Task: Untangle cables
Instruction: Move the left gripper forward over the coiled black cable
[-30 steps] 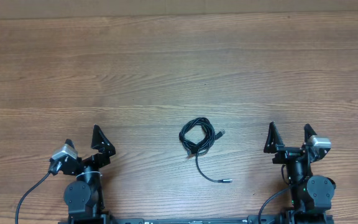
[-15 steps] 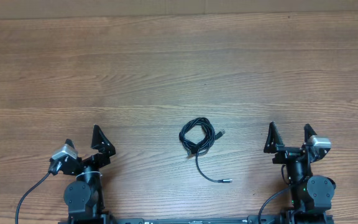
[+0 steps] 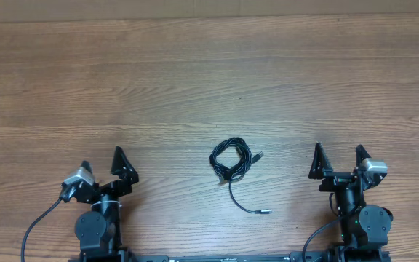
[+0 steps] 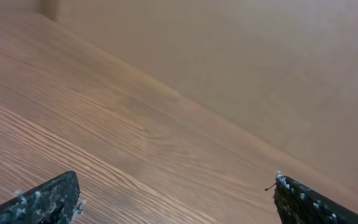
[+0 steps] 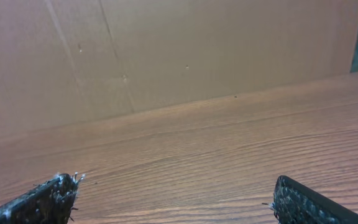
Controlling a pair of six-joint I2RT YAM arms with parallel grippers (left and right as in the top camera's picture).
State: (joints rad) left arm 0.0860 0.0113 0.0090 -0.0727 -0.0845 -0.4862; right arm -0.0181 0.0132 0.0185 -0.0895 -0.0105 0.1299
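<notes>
The cables (image 3: 229, 159) lie as a small coiled black bundle on the wooden table (image 3: 195, 80), at the middle near the front. One loose end runs down to a silvery plug tip (image 3: 265, 211), and a second tip (image 3: 259, 156) pokes out at the coil's right. My left gripper (image 3: 102, 160) stands open at the front left, well apart from the coil. My right gripper (image 3: 337, 149) stands open at the front right, also apart from it. The left wrist view shows only bare wood between the left gripper's (image 4: 176, 183) fingers. The right gripper (image 5: 176, 183) likewise has only wood between its fingers.
A brown cardboard wall (image 5: 197, 43) stands along the table's far edge. The two arm bases (image 3: 97, 229) (image 3: 364, 225) sit at the front edge with thick black wires trailing from them.
My left gripper has turned and shifted slightly to the right. The right arm and the cables have not moved.
</notes>
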